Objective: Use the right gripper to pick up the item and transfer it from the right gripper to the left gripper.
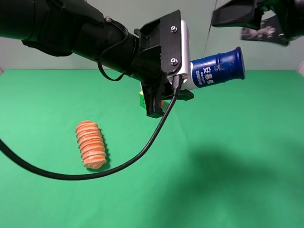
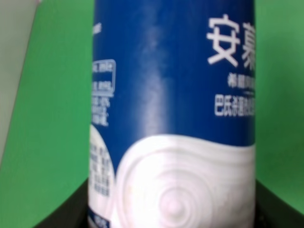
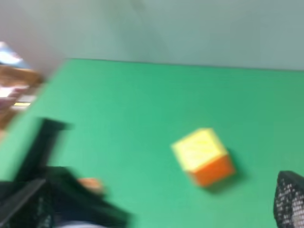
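**A:** Which claw has the bottle?

**B:** The left claw (image 1: 179, 61). It is shut, with the bottle's white lower body above the fingers, so most of that part is hidden behind the white side plate.

**A:** How does the bottle sit?

**B:** Roughly level, up in the air. The dark blue end with the white writing sticks straight out past the fingertips, away from the arm. In the left wrist view the bottle (image 2: 173, 118) fills nearly the whole picture, blue above white, with a dark finger (image 2: 71, 217) on either side of its base.

**A:** And the right claw?

**B:** The right claw (image 1: 251, 24) hangs just above and beyond the blue end, not touching it. Its fingers are spread wide with nothing between them. The right wrist view is blurred, but the gap shows the green table (image 3: 142, 104) and a cube lying on it.

**A:** Anything else near the left claw?

**B:** A coloured cube (image 1: 142, 99) lies on the table right below it, mostly hidden behind its fingers. The right wrist view shows the cube's (image 3: 204, 159) yellow and orange faces. An orange ribbed roll (image 1: 91, 144) lies well apart from the claw, beneath the left arm. A loose black cable (image 1: 118, 167) droops from the side plate and sweeps down past the roll.
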Robot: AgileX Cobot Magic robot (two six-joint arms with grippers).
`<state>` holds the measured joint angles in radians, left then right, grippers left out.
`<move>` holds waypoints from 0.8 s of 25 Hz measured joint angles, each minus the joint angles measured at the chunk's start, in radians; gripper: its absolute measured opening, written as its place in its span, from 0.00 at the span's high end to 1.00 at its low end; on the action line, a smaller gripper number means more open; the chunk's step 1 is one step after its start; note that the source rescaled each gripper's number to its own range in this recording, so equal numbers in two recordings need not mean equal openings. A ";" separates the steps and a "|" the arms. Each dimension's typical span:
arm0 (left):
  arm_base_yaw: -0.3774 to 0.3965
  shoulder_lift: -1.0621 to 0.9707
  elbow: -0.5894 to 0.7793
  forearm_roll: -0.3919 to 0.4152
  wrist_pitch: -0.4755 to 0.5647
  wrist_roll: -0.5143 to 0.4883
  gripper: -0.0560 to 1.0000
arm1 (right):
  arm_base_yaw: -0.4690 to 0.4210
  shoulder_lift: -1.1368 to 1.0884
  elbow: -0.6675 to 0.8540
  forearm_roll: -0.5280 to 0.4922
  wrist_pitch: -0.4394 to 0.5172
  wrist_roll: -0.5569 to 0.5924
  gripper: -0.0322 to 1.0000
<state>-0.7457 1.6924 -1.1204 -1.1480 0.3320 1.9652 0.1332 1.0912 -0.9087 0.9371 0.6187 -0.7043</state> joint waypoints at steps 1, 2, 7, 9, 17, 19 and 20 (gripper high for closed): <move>0.000 0.000 0.000 0.000 0.000 0.000 0.90 | -0.010 -0.010 -0.005 -0.092 -0.014 0.070 0.00; 0.000 0.000 0.000 0.000 0.000 0.000 0.90 | -0.021 -0.020 -0.007 -0.181 -0.025 0.142 0.00; 0.000 0.000 0.000 0.000 0.000 0.000 0.90 | -0.041 -0.116 -0.007 -0.537 -0.031 0.436 0.00; 0.000 0.000 0.000 0.000 -0.001 0.000 0.90 | -0.041 -0.174 -0.007 -0.657 -0.007 0.545 0.00; 0.000 0.000 0.000 0.000 -0.001 0.000 0.90 | -0.041 -0.478 -0.007 -0.927 0.239 0.759 0.00; 0.000 0.000 0.000 0.000 -0.001 0.000 0.90 | -0.041 -0.567 -0.008 -0.953 0.319 0.771 0.00; 0.000 0.000 0.000 0.000 -0.001 0.000 0.90 | -0.041 -0.602 -0.008 -0.966 0.352 0.775 0.00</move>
<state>-0.7457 1.6924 -1.1204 -1.1477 0.3306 1.9652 0.0926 0.4891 -0.9163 -0.0292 0.9703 0.0706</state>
